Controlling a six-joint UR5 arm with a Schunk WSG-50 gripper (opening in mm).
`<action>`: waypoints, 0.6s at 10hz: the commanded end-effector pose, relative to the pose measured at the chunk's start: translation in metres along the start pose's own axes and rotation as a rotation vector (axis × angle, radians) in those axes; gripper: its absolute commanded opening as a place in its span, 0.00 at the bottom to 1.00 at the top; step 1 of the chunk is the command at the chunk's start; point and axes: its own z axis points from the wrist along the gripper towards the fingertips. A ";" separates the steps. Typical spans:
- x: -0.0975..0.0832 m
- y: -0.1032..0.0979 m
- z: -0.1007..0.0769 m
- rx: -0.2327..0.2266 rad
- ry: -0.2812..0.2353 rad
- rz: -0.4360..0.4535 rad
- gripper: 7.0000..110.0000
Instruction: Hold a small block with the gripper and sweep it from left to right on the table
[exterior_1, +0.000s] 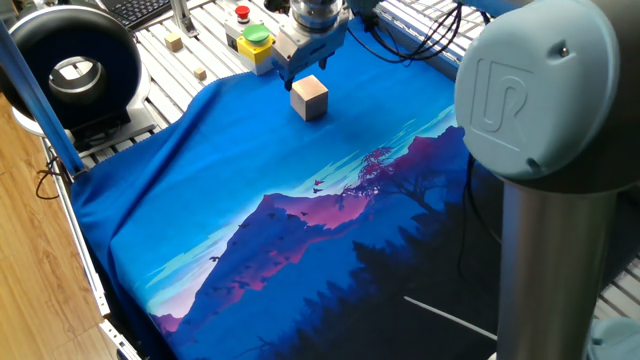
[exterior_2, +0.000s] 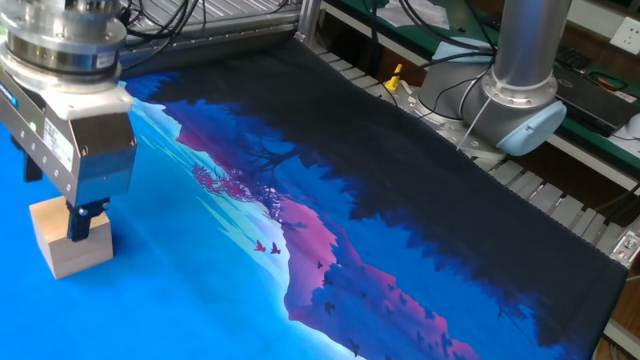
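The small block (exterior_1: 309, 97), a light tan wooden cube, sits on the blue mountain-print cloth (exterior_1: 300, 230) over the table (exterior_1: 150, 70), near its far edge. It also shows in the other fixed view (exterior_2: 68, 245) at the far left. The gripper (exterior_1: 305, 68) hangs directly over the block with its dark jaws spread. In the other fixed view the gripper (exterior_2: 57, 208) is low over the block, and one fingertip (exterior_2: 84, 220) overlaps the block's top edge. The jaws are open and not closed on the block.
A yellow box with red and green buttons (exterior_1: 250, 38) stands just behind the gripper. Two tiny wooden cubes (exterior_1: 174, 41) (exterior_1: 200, 74) lie on the bare slats. A black ring-shaped device (exterior_1: 70, 65) is at the far left. The arm's grey base (exterior_2: 520, 90) and cables stand beside the table.
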 end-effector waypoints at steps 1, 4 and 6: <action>0.001 0.000 0.010 -0.015 -0.009 0.005 0.79; 0.000 0.004 0.017 -0.020 -0.005 0.006 0.79; 0.000 0.006 0.021 -0.025 -0.005 0.008 0.79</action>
